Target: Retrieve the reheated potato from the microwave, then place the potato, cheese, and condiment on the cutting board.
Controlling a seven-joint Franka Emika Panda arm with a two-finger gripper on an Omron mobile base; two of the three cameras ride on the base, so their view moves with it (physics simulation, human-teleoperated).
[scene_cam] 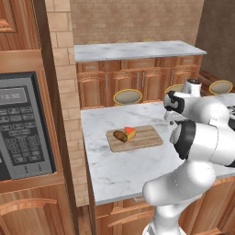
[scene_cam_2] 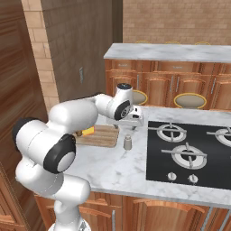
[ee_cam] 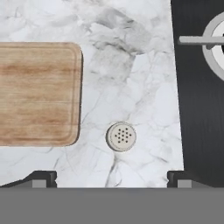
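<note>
Marble surface (ee_cam: 144, 87) under hand (ee_cam: 111, 177), fingers spread wide, nothing held. Condiment (ee_cam: 121, 136) upright directly below, betw. cutting board (ee_cam: 39, 94) and hob (ee_cam: 197, 96). Looks light, stiff, smooth-sided, prob. slippery, tippy; grip mid-body across cylinder, not perforated cap. Farther: potato (scene_cam: 120, 136), cheese (scene_cam: 130, 132) already on board.

Premises: a domestic kitchen. Evidence: marble counter (scene_cam: 119, 170) over wooden cabinets (scene_cam: 124, 85), built-in microwave (scene_cam: 23, 126) at nine o'clock, gas hob (scene_cam_2: 189, 151) at three o'clock, brick walls, cutting board (scene_cam: 142, 137) on the counter.
</note>
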